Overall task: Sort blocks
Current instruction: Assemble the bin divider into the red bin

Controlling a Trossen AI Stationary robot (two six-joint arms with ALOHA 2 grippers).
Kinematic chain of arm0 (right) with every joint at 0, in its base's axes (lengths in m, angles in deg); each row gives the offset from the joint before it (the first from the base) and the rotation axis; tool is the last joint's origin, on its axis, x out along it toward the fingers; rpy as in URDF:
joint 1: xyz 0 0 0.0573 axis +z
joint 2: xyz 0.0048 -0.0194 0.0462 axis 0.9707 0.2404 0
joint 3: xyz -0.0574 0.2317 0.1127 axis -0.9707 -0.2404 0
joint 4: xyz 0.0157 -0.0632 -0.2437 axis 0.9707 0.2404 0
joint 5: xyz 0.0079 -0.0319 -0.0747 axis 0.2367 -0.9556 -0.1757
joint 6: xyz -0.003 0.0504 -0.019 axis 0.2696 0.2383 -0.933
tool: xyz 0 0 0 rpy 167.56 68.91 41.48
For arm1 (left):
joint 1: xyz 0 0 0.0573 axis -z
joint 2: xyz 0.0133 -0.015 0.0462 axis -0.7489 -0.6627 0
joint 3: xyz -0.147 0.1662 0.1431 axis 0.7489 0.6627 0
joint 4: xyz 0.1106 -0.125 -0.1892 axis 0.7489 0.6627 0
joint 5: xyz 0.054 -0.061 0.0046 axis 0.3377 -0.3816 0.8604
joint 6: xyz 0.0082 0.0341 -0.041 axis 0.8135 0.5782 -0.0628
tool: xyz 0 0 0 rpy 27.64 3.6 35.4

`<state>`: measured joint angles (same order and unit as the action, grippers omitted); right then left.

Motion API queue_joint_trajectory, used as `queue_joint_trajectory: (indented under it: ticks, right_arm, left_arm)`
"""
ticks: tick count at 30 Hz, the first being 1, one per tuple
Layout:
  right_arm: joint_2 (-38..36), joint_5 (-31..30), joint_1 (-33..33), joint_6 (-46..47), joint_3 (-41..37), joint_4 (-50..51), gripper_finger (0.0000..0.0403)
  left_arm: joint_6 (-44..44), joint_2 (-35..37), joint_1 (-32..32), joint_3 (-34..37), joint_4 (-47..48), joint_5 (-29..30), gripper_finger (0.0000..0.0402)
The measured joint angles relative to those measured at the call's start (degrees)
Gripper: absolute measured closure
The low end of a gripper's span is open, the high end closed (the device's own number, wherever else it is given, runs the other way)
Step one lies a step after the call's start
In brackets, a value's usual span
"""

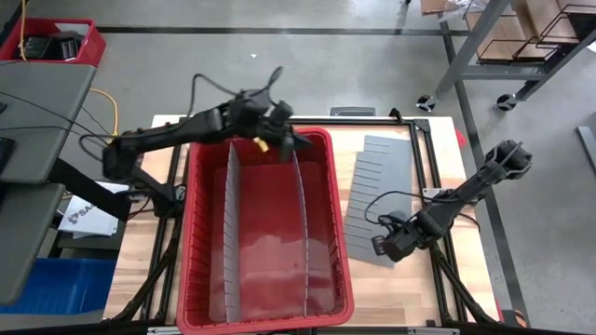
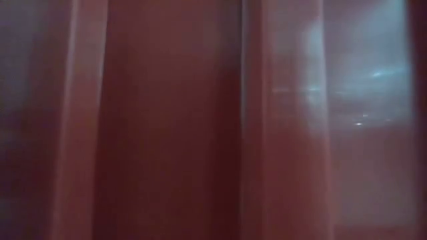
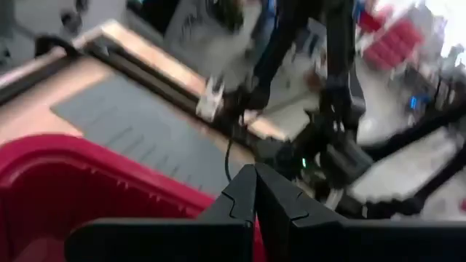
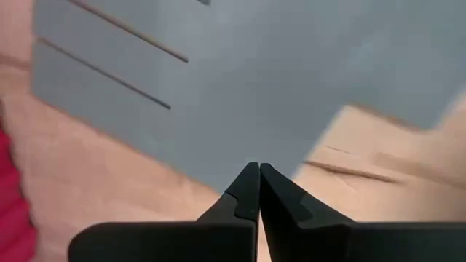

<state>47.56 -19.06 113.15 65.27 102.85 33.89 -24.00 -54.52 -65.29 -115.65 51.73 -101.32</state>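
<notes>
While carrying everything else, bench (image 1: pixel 470 279) shows bare wood around what lies on it. Filling its middle, large red bin (image 1: pixel 265 323), split lengthwise by two grey dividers (image 1: pixel 226 233); seen from table height only as a blurred red wall. Beside the bin, on the right arm's side, flat grey slotted sheets (image 1: pixel 382 177) overlapping on the wood.

Reaching across from the left, left end effector (image 1: pixel 293 140) up over the bin's far rim, near the corner closest to the sheets. Clenched, tips pressed together with nothing between them in its own wrist view (image 3: pixel 255 178); red rim directly under them, grey sheet and the other arm beyond.

Lower down, right end effector (image 1: pixel 380 247) at the near edge of the grey sheets, well apart from the left one. Clenched too, tips meeting (image 4: pixel 257 175) just over the line where sheet gives way to wood; empty.

Smallest of all, a yellow speck (image 1: pixel 263 144) just beside the left end effector, on its arm side, over the bin's far end. Cannot tell whether a block or part of the arm, nor whether touching the fingers. No other block made out near either end effector.
</notes>
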Motion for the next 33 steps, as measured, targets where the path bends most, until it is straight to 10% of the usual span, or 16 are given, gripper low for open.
queue_joint_trajectory:
  ticks: [7, 20, 33]
  right_arm:
    - [-5.83, -10.16, 4.52, 5.97, -4.48, -1.22, 0.0378]
    - [-6.53, -10.0, 5.1, 8.94, -10.27, -2.75, 0.015]
    - [-6.44, -15.39, 3.41, 8.55, -17.97, -20.79, 0.0141]
  left_arm:
    - [5.91, -6.38, 0.54, -7.99, 5.73, -6.38, 0.0401]
    - [6.96, -6.85, -0.06, -8.06, 16.7, 2.89, 0.0401]
    - [7.78, -6.8, 3.52, -7.99, 36.6, 11.76, 0.0401]
